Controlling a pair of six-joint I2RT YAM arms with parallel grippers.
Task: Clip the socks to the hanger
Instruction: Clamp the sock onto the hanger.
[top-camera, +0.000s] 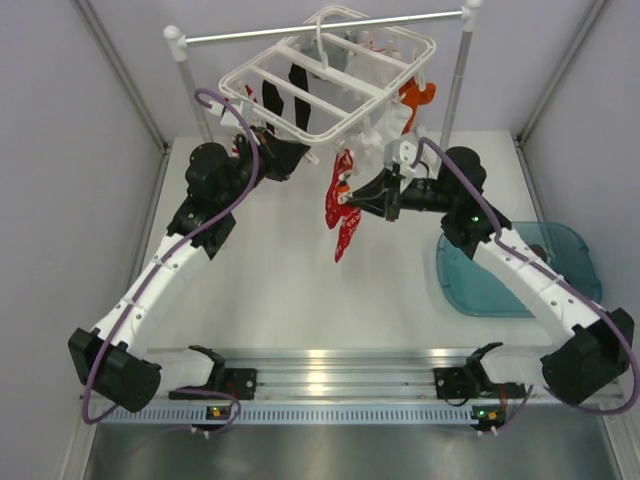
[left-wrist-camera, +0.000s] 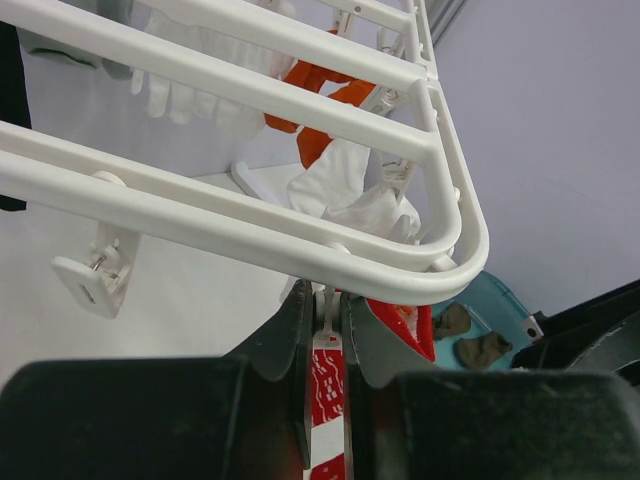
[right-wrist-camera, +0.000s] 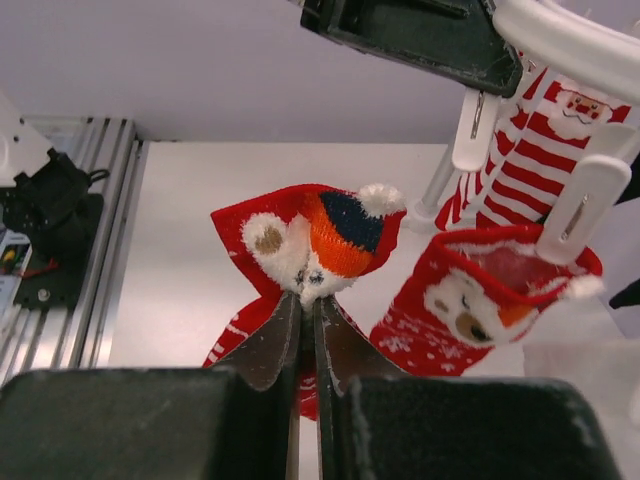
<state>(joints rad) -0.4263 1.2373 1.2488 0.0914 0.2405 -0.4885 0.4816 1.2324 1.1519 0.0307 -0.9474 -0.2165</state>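
Note:
The white hanger (top-camera: 300, 75) hangs from the rail at the back. My right gripper (top-camera: 353, 197) is shut on a red sock (top-camera: 340, 210) with a white pattern and holds it up under the hanger's front edge. In the right wrist view the jaws (right-wrist-camera: 308, 298) pinch the sock's cuff (right-wrist-camera: 310, 235), which bears a bear face. A second red sock (right-wrist-camera: 480, 300) hangs clipped beside it. My left gripper (top-camera: 298, 152) reaches under the frame. In the left wrist view it (left-wrist-camera: 328, 300) is shut on a white clip (left-wrist-camera: 331, 310) below the frame's rim (left-wrist-camera: 250, 235). Two brown-grey socks (left-wrist-camera: 485, 348) lie in the tray.
A teal tray (top-camera: 520, 270) lies at the right. A white rail (top-camera: 320, 28) on white posts carries the hanger. Black socks (top-camera: 272, 100), an orange sock (top-camera: 415, 95) and a red-and-white striped sock (right-wrist-camera: 530, 150) hang from it. Another free clip (left-wrist-camera: 95, 275) dangles at the left.

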